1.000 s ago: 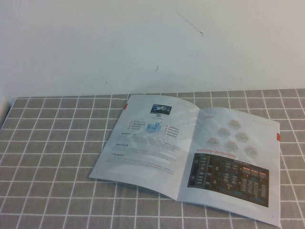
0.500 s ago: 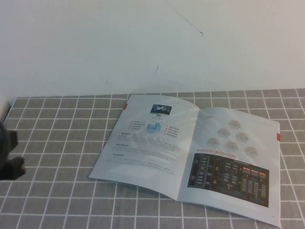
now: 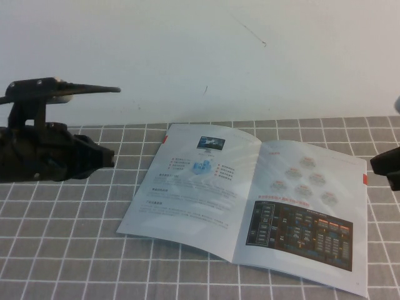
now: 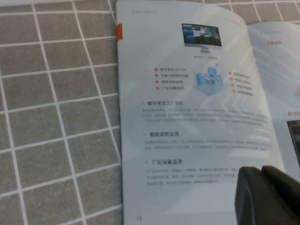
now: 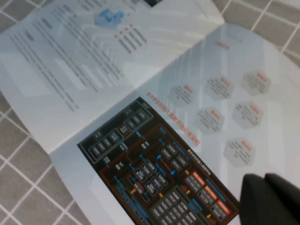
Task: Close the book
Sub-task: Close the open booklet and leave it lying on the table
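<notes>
1. A thin open booklet with glossy white pages (image 3: pixel 250 206) lies flat on the worktop with the grey cloth of white squares (image 3: pixel 62 250). In the high view it takes the middle and reaches toward 4 o'clock.
2. The left gripper (image 3: pixel 103 157) hangs above the cloth at 9 o'clock from the booklet, near its left page but apart from it. It holds nothing. I cannot tell how far it is open.
3. The right gripper (image 3: pixel 389 167) shows only partly, at 3 o'clock from the booklet, just beside the right page's outer edge. It holds nothing, and I cannot tell its opening either.
4. The left wrist view shows what the high view does not: the page number 13 (image 4: pixel 138 218) on the left page.
5. The right wrist view gives the right page closer: pale hexagons (image 5: pixel 220 112) and a dark diagram (image 5: pixel 150 173), with the black gripper body over the page.
6. Only the high view shows the plain white wall (image 3: pixel 187 56) behind.
</notes>
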